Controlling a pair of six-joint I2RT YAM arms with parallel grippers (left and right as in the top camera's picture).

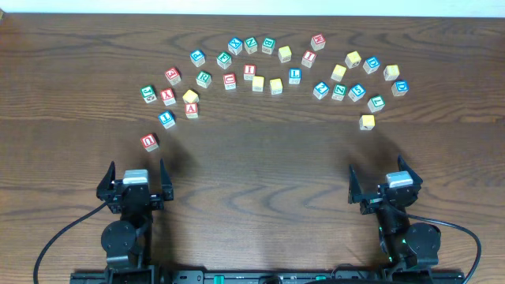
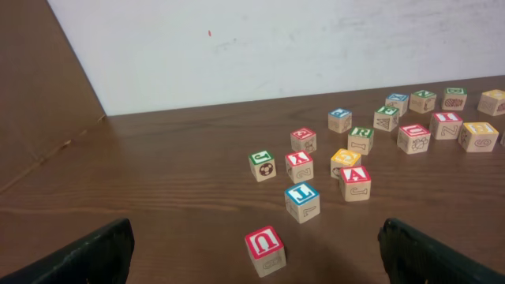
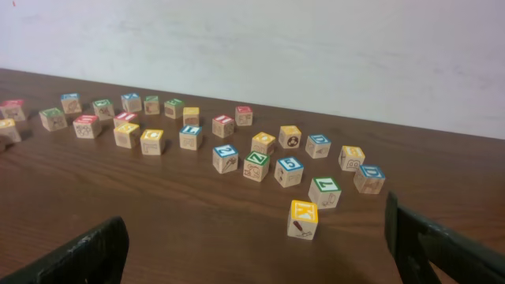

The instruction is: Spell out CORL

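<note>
Many small wooden letter blocks lie in a loose arc across the far half of the table. A green R block (image 1: 203,78) and a red block that looks like a C (image 1: 173,76) lie at the left, and a blue L block (image 1: 294,76) lies near the middle. I cannot pick out an O for certain. My left gripper (image 1: 136,177) is open and empty, just short of a red U block (image 1: 150,141), which also shows in the left wrist view (image 2: 265,249). My right gripper (image 1: 384,180) is open and empty, short of a yellow K block (image 3: 303,218).
In the left wrist view, a blue block (image 2: 302,201), a red A block (image 2: 355,182) and the green R block (image 2: 360,140) lie beyond the U. In the right wrist view, a green 7 block (image 3: 324,192) and a blue 5 block (image 3: 289,171) lie behind the K.
</note>
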